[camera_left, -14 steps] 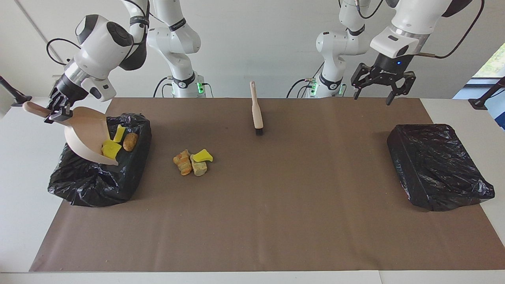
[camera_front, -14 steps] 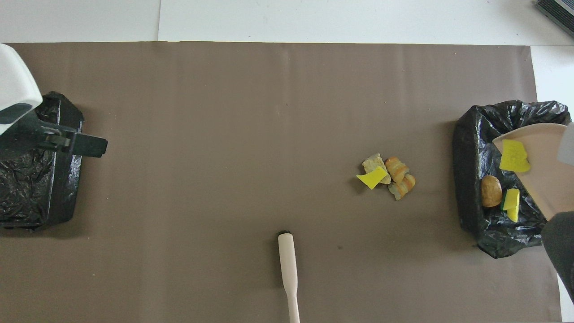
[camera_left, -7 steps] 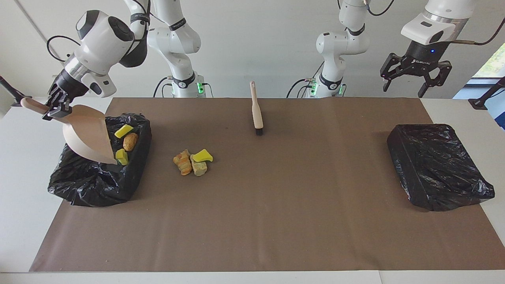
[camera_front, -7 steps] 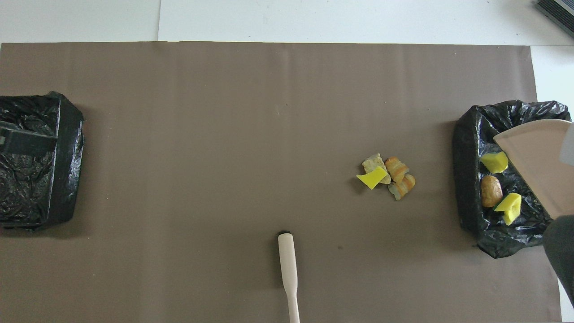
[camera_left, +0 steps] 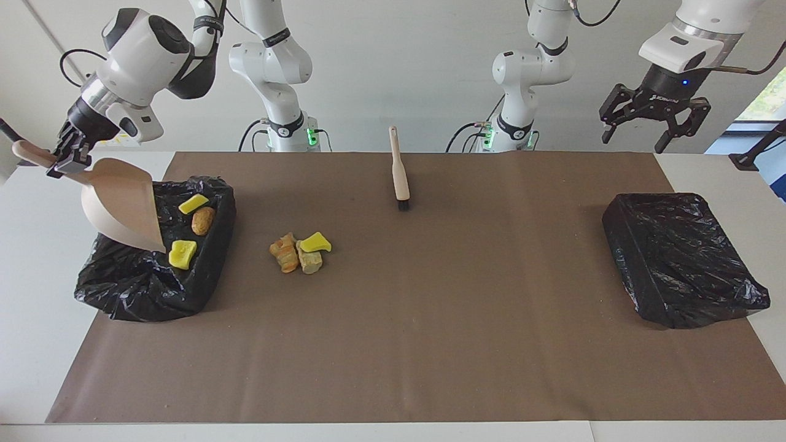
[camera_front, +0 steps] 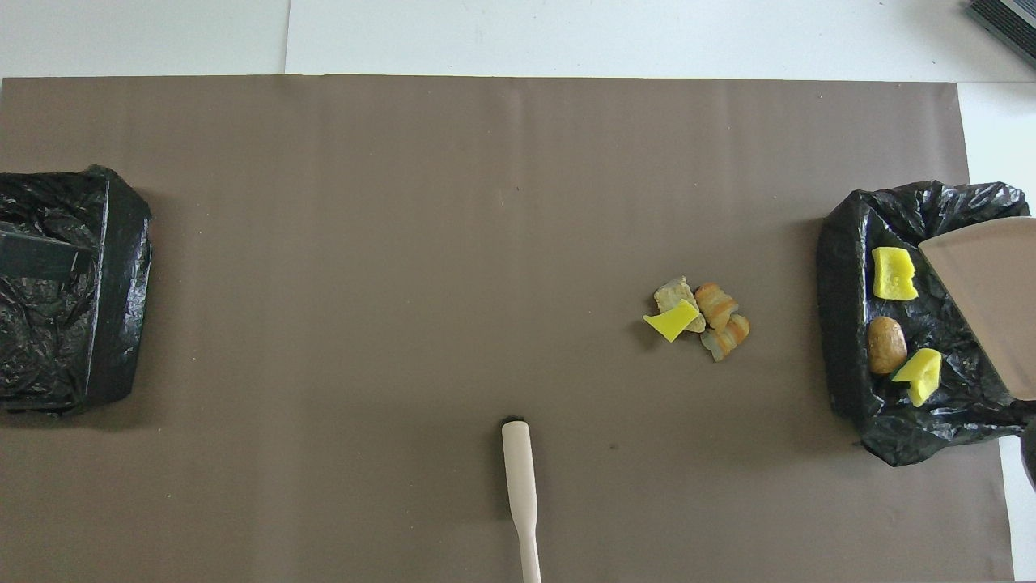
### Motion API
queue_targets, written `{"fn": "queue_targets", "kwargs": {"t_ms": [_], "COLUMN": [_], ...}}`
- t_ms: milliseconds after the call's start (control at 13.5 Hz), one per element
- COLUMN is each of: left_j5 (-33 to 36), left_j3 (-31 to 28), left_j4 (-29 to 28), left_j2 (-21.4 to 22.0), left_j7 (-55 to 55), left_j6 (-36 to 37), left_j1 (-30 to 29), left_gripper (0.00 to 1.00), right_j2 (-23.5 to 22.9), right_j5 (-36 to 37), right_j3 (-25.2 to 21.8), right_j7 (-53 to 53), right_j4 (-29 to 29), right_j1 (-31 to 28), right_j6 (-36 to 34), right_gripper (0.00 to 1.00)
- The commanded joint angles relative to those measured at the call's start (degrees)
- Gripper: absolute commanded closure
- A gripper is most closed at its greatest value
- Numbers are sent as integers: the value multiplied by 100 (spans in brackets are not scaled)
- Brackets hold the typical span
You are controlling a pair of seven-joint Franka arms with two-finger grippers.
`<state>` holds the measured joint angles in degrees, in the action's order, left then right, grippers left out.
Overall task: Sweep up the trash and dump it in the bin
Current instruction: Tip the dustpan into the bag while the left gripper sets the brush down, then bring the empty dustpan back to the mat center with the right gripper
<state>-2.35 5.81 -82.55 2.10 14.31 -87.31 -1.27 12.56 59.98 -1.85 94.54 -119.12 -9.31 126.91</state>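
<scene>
Trash [camera_left: 301,252] is lying partly on the tabletop [camera_left: 430,294], partly inside the bin [camera_left: 153,276]; right gripper [camera_left: 64,162] fingers are seemingly clamping the tilted dustpan [camera_left: 120,205] handle above it, while left gripper [camera_left: 656,116] fingers are hanging apart.

1. Brown mat [camera_front: 405,202] covers most of the white table [camera_front: 566,40].
2. Overhead view: black-bagged box [camera_front: 65,340] at the mat's 9 o'clock edge.
3. Dark object [camera_front: 1008,24] at the table's 1 o'clock corner, cut off.
</scene>
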Motion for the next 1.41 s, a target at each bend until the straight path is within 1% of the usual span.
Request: {"fn": "queue_targets", "kwargs": {"t_ms": [0, 148, 519, 667, 741, 815, 963, 1111, 1259, 1333], "left_j5": [-46, -46, -46, -46, -46, -46, -46, -46, -46, -46], "left_j3": [52, 52, 52, 52, 52, 52, 52, 61, 52, 61], "left_j4": [126, 38, 20, -41, -41, -41, -41, -59, -103, -112], "left_j2": [27, 115, 142, 168, 177, 177, 186, 203, 238, 247], "left_j7": [37, 45, 37, 45, 37, 37, 45, 45, 45, 45], "left_j6": [109, 179, 258, 258, 267, 267, 293, 302, 311, 320], "left_j1": [-66, -75, -84, -84, -75, -66, -66, -58, -49, -40], "left_gripper": [0, 0, 0, 0, 0, 0, 0, 0, 0, 0], "right_j2": [80, -86, -482, -658, -737, -903, -1333, -1939, -2406, -2556], "right_j5": [-441, -890, -2506, -2885, -3017, -3193, -3571, -3695, -4123, -4439], "right_j3": [80, 80, 167, 334, 404, 422, 431, 440, 440, 440], "right_j7": [-670, -1391, -2990, -4078, -4641, -5194, -6189, -6936, -8304, -8729], "right_j4": [142, 415, 803, 908, 1030, 1214, 1671, 2136, 2550, 2709], "right_j1": [454, 692, 825, 1114, 1350, 1570, 1905, 2291, 2459, 2504], "right_j6": [-761, -1176, -1458, -1703, -1861, -2045, -2179, -2205, -2197, -2188], "right_gripper": [100, 100, 100, 100, 100, 100, 100, 100, 100, 100]}}
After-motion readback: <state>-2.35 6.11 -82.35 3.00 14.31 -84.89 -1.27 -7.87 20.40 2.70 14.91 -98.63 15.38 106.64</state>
